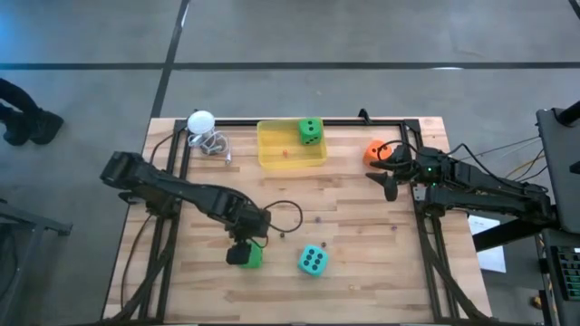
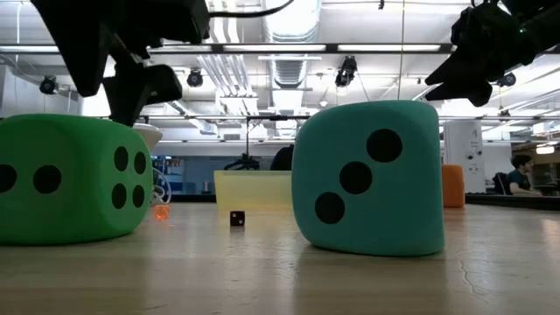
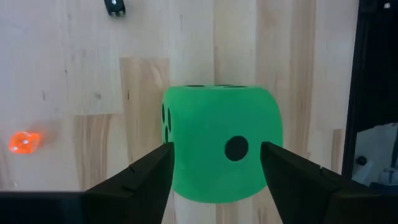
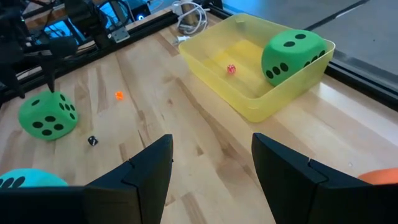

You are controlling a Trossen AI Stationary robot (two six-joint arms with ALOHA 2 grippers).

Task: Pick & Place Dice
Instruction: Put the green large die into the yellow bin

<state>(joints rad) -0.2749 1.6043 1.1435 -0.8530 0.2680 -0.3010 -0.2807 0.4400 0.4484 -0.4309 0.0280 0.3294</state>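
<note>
Near the worktop's [image 1: 362, 263] front edge, the left pincer [image 3: 214, 168] hovers above a green die [image 3: 221, 146], fingers apart. Best to sink lower and centre before clamping. The right pincer [image 1: 391, 177] waits agape near the right edge.

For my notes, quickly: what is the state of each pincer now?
Left pincer: open, fingers above the green die on the table.
Right pincer: open, holding nothing, near the orange die.
</note>
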